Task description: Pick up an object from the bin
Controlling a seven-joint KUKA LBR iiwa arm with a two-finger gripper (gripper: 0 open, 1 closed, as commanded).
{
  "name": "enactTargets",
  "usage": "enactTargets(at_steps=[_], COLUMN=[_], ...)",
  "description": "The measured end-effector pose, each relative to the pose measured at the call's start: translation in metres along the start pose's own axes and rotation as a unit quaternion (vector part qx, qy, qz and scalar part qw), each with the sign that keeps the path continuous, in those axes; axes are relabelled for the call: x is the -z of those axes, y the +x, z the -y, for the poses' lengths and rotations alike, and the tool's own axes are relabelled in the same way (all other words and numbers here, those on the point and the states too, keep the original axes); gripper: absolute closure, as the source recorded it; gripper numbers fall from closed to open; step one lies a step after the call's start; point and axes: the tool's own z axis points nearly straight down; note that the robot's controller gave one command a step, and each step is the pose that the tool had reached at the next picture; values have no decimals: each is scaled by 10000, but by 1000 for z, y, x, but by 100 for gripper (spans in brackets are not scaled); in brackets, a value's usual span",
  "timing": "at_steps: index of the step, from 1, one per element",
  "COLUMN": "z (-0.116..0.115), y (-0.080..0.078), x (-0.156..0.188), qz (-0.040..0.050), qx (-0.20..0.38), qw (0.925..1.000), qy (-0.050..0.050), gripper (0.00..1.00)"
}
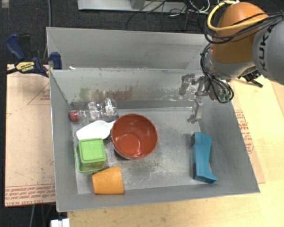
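Observation:
My gripper (190,106) hangs over the right part of the bin near the back wall, open, with nothing between its fingers. Just below it on the bin floor lies a blue oblong block (202,157), lengthwise towards the front edge and apart from the fingertips. A red bowl (134,136) stands upright at the middle of the bin, to the left of the gripper.
At the left lie a green square box (91,155), a white scoop (93,130), a clear crumpled plastic piece (99,109) and a small red thing (74,115). An orange cup (108,180) lies on its side at the front left. The arm reaches in from the upper right.

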Motion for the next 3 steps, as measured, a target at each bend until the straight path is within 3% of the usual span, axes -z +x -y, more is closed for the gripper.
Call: enactTargets(at_steps=[1, 2, 3], z=[-92, -158, -155], y=[29, 57, 112], x=[-80, -132, -121], qz=[-35, -34, -50], qx=[188, -195, -461], qw=[9998, 9998, 9989], qy=[-21, -25, -25], gripper=[0, 0, 0])
